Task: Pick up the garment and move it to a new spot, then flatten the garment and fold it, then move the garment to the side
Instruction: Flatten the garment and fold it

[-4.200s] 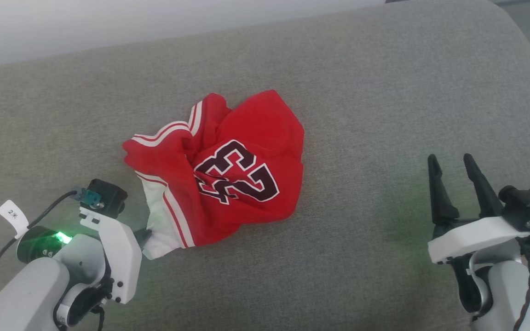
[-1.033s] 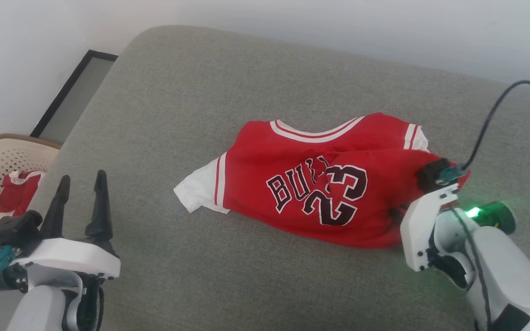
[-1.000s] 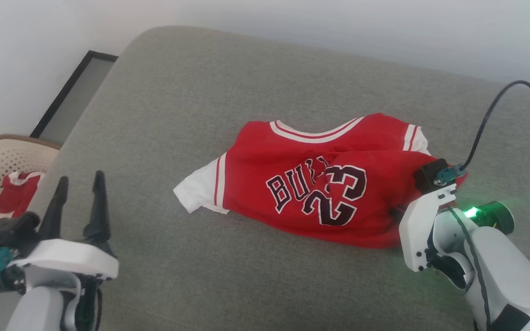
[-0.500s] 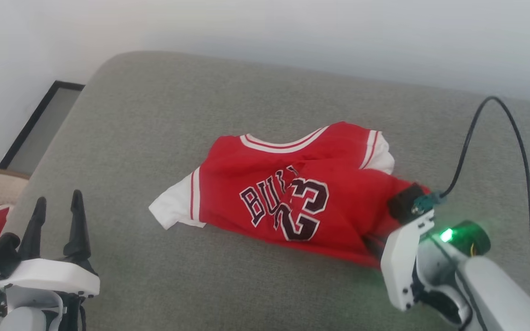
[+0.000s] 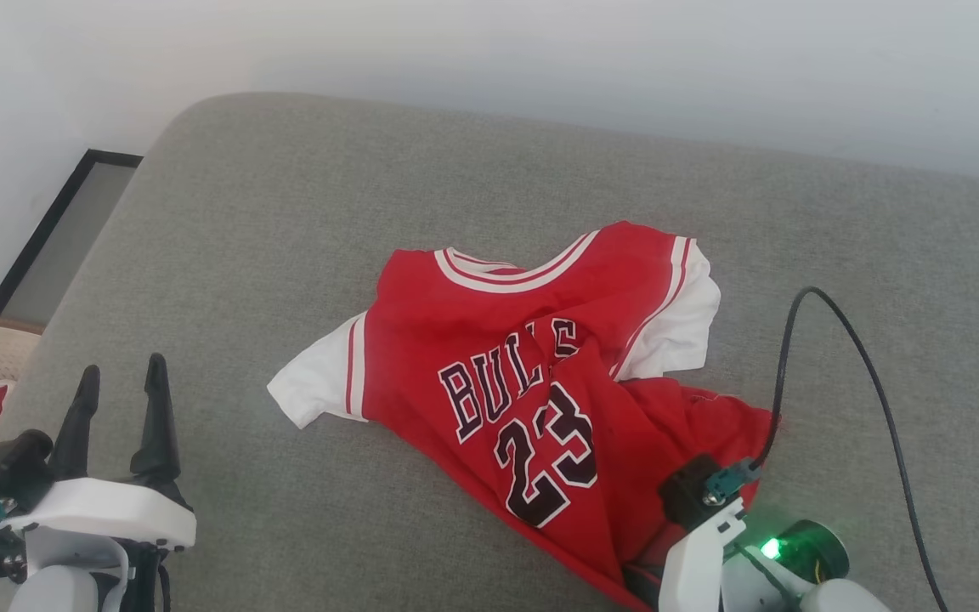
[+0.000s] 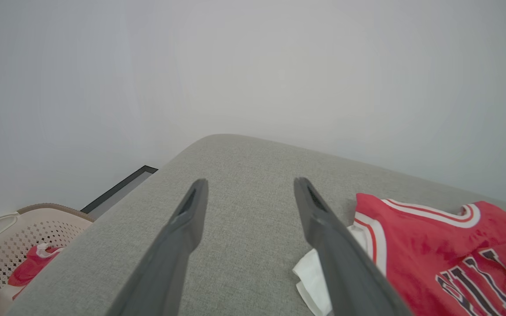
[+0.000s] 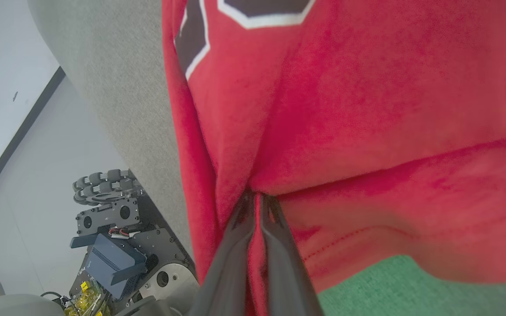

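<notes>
A small red jersey-style T-shirt (image 5: 489, 340) (image 6: 455, 245) (image 7: 367, 109) of soft knit, with white short sleeves, red-and-white striped neck trim and a dark, white-edged "BULLS 23" print, lies front up on the grey woven cushion (image 5: 285, 212); its neckline points toward the far edge; the sleeve on the robot's left is spread flat on the cushion; the other sleeve lies out to the right of the body; a crease runs down through the end of "BULLS"; the lower body is rumpled and stretches toward the near right, where a bunched fold near the hem is pinched between the closed fingers of the right gripper (image 7: 255, 197).
</notes>
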Controlling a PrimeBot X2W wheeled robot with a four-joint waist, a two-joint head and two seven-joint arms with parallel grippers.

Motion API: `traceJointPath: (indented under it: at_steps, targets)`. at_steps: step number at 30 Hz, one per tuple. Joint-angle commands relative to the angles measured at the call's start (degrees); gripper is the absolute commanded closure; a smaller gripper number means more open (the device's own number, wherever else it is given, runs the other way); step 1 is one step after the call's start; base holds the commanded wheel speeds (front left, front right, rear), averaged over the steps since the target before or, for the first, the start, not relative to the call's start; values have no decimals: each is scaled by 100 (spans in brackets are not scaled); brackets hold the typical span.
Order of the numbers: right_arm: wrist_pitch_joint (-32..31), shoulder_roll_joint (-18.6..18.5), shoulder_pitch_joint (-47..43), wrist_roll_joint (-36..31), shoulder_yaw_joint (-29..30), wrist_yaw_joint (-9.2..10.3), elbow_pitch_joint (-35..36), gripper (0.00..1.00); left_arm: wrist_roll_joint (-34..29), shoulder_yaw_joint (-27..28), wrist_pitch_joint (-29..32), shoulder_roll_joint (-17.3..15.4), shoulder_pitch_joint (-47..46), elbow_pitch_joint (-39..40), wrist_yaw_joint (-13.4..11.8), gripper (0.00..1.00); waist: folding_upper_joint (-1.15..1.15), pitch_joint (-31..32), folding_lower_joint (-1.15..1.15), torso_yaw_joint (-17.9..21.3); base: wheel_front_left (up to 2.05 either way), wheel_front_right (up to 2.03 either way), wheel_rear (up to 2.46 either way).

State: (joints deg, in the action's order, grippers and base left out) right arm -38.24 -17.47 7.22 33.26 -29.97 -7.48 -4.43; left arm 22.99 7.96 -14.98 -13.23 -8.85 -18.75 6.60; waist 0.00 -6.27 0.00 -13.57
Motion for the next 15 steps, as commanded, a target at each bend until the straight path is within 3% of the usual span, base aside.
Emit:
traceJointPath:
  at_steps: [1,2,3,15]
  targets:
    - [70,77,-3,-45,-26,-2,-128,34,-86,39,-24,30,-104,-42,28,0,0,-21,0,-19,0,0,0]
    - [71,91,21,-46,-53,-2,-187,9,-96,51,-24,29,-103,-59,37,0,0,-27,0,-22,0,0,0]
    - [97,117,52,-39,-38,-2,-234,0,-108,65,-24,31,-103,-72,48,0,0,-32,0,-22,0,0,0]
    - [327,150,315,-57,449,-2,137,0,-230,274,-24,28,-8,-84,88,0,0,11,0,22,0,0,0]
